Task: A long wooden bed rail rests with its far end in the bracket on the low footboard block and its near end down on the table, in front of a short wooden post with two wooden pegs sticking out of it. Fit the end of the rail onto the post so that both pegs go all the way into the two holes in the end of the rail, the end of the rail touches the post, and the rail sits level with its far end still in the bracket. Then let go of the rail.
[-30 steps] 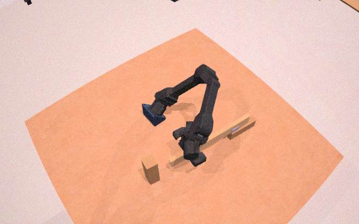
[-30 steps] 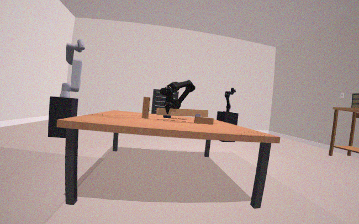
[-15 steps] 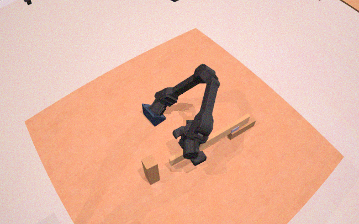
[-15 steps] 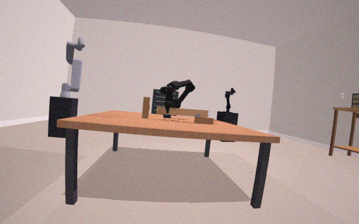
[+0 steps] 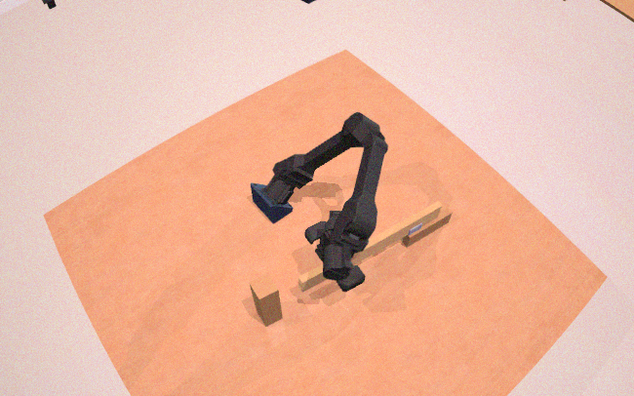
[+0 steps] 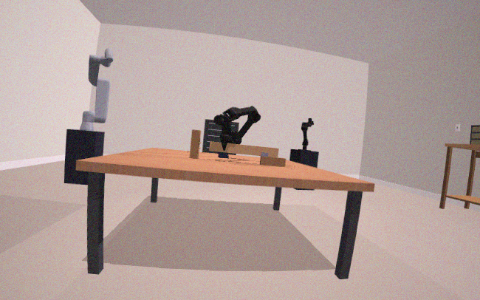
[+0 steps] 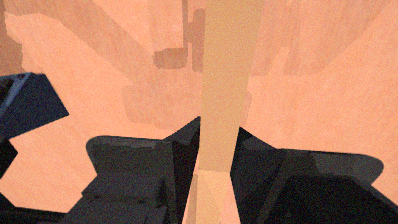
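Tool (image 5: 340, 269) clamped on bed rail (image 5: 392, 234), near its post-side end. Rail end lifted off desk (image 5: 162, 256), apart from post (image 5: 266, 304), a visible gap between them. Far end sits at footboard block (image 5: 426, 229) by small grey bracket (image 5: 415, 228). Pegs too small to resolve. No readable writing or labels anywhere.

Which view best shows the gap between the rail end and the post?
The top view: the rail end stops short of the post, bare table between them, the hand shut on the rail. The exterior view shows them small and side-on, with the rail's near end raised. The wrist view shows only rail, no post.
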Robot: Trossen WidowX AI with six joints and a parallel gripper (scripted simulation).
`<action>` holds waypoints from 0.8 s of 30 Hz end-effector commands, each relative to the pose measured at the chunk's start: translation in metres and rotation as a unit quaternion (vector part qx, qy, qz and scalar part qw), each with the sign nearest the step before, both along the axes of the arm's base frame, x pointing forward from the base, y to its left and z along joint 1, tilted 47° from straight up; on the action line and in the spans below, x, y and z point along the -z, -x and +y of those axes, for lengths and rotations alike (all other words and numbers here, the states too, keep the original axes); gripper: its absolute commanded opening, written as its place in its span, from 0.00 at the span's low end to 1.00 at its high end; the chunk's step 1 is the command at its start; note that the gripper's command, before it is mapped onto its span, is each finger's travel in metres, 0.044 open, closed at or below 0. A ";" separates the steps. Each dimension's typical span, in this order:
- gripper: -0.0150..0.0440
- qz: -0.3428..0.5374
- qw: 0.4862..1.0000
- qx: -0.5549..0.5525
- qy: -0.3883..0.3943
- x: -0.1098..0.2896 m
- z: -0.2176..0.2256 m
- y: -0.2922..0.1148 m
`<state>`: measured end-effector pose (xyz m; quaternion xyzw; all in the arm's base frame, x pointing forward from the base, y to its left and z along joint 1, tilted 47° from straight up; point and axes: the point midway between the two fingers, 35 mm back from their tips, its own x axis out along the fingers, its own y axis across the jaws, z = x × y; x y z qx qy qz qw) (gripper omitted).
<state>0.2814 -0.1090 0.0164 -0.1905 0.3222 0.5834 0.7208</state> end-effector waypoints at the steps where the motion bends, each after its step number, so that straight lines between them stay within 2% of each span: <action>1: 0.25 -0.006 1.000 0.004 0.000 -0.003 -0.004 -0.001; 24: 0.25 -0.006 1.000 0.004 0.000 -0.001 -0.001 0.000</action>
